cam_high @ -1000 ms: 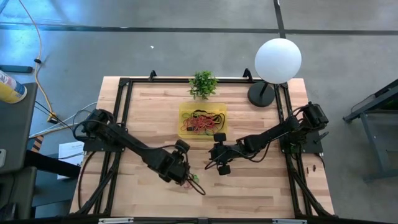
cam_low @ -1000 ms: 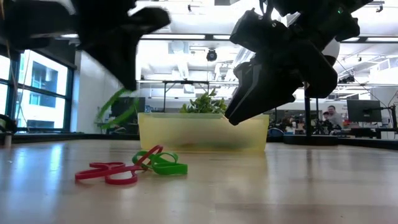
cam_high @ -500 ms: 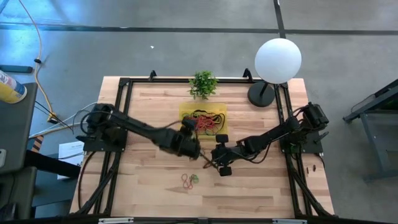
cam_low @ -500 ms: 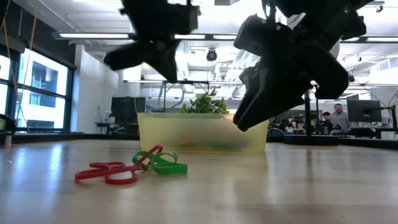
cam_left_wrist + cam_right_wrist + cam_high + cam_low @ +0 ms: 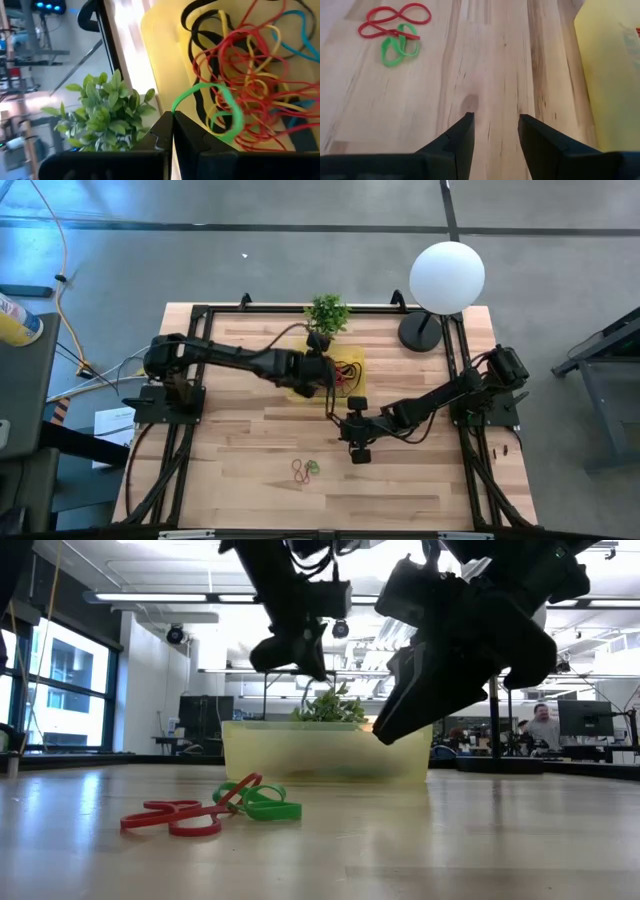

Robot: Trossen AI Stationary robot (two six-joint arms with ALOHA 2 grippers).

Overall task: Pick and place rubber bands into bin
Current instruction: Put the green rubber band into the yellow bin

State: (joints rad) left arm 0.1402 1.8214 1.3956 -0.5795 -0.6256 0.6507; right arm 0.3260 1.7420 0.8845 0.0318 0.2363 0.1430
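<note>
Rubber bands — your left gripper, jaws clamped on a green band, has swung over the bin; release next. Right gripper waits open, empty — two bands remain at 7 o'clock.

Wood-slat table is carrying a yellow bin mid-back, potted plant just behind it, globe lamp sitting back-right. Red and green rubber bands are lying loose near the front edge.
</note>
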